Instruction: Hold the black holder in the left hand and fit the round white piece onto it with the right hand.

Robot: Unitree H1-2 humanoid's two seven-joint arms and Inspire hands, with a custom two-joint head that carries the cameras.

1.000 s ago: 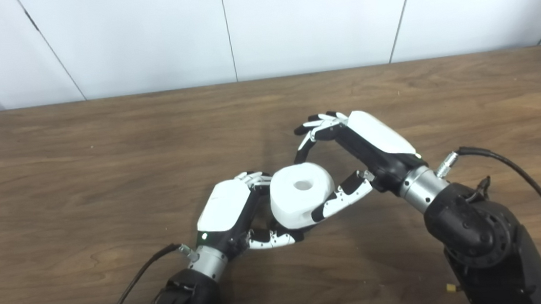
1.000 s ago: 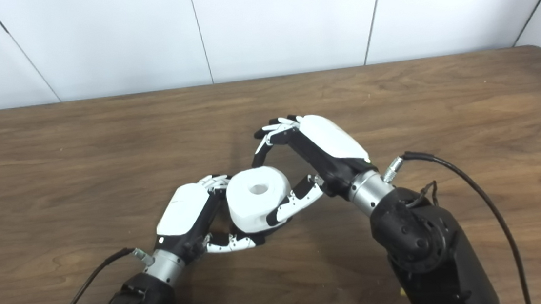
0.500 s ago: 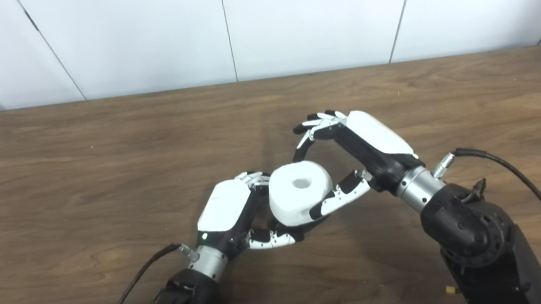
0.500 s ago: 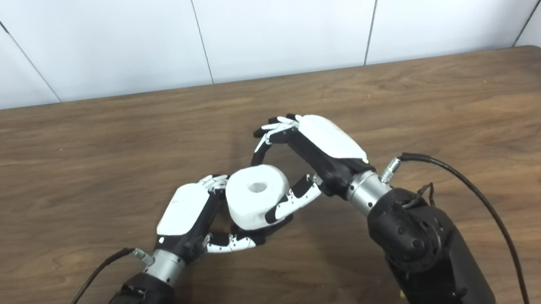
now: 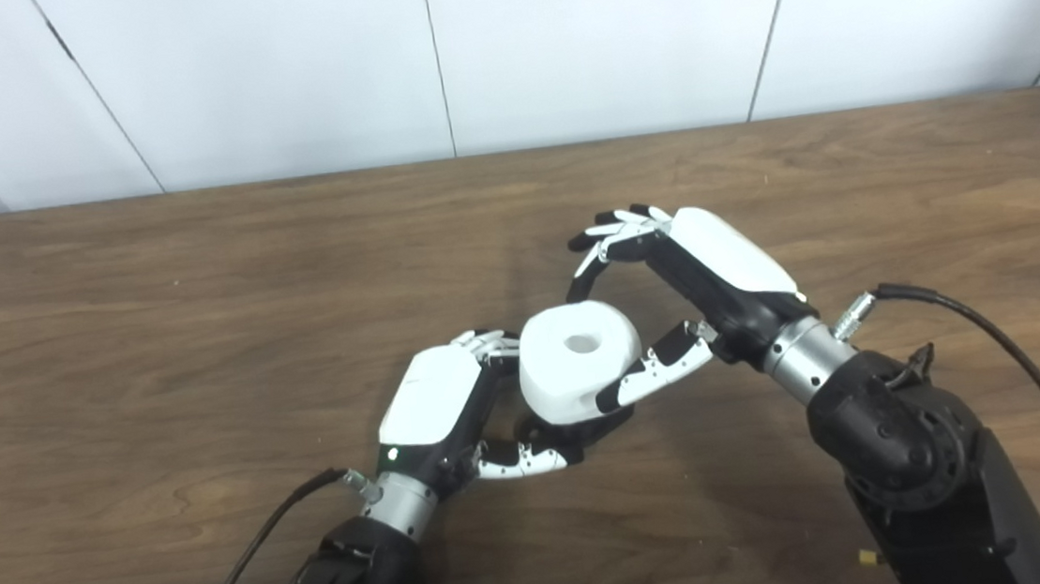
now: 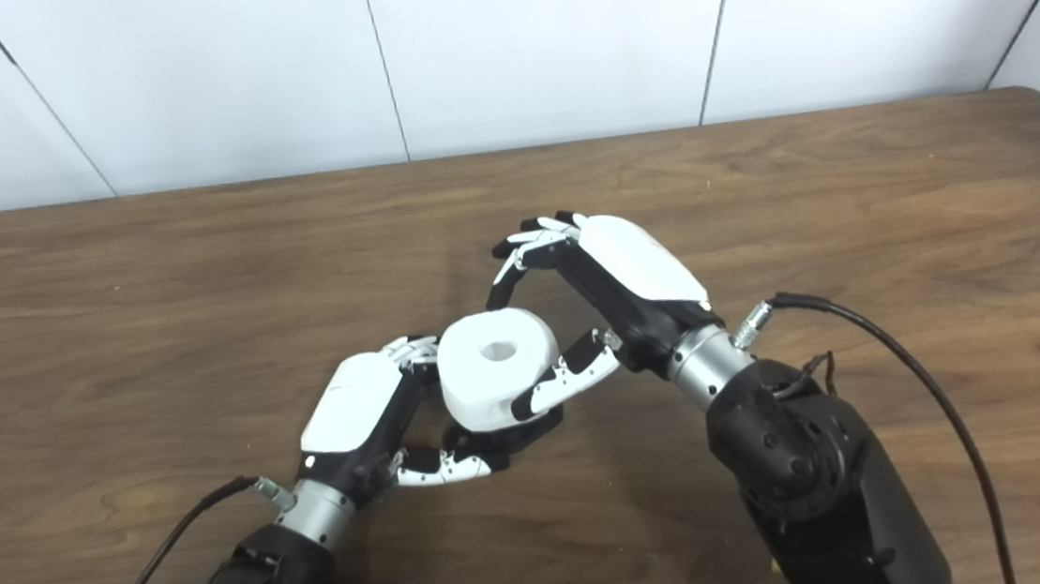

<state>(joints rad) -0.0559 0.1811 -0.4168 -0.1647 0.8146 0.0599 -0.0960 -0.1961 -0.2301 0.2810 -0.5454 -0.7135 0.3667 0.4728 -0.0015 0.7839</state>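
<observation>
One round white piece [image 5: 578,362]; one black holder [image 5: 588,429]; two hands.

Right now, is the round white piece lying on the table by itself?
No. The round white piece is up between the right hand and the left hand, with the black holder just beneath it.

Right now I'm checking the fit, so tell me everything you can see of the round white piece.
The round white piece is a thick matte ring with rounded edges and a hole in its top face. It sits tilted above the table, between both hands. The right hand pinches it, thumb on the near side, fingers at the far edge. The left hand flanks its left side. A dark part shows beneath it, mostly hidden.
</observation>
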